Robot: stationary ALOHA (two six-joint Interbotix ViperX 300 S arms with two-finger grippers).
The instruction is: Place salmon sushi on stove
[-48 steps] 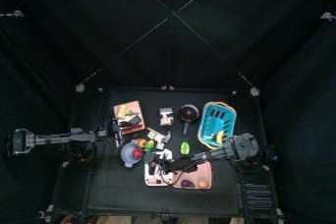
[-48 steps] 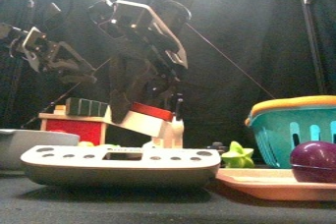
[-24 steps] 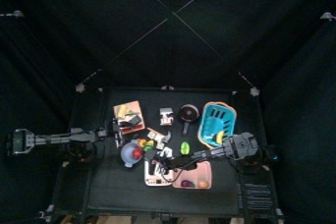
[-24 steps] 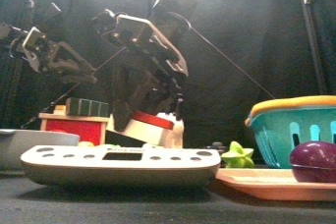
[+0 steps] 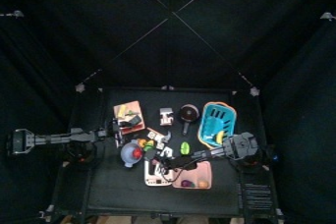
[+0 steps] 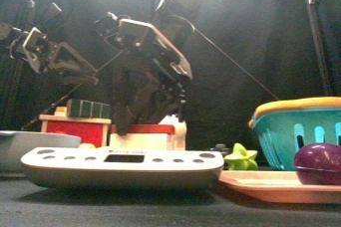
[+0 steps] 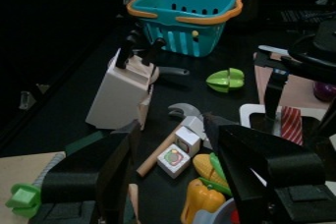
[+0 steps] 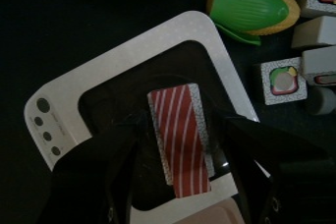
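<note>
Item: salmon sushi (image 8: 182, 138), red-and-white striped strip. Location: lying flat on the dark middle of the stove (image 8: 125, 149), the white slab on the worktop (image 6: 160, 206).

Item: my right pincer (image 8: 184, 174). State: jaws spread, one on each side of the strip, apparently not gripping it.

Item: my left pincer (image 7: 178, 169). State: jaws apart, empty, resting off to the side.

Step in hand: release, by my judgement; the placing looks essentially done.

Next move calls for: a straight lift away, keeping the jaws from dragging the strip off the slab.
</note>
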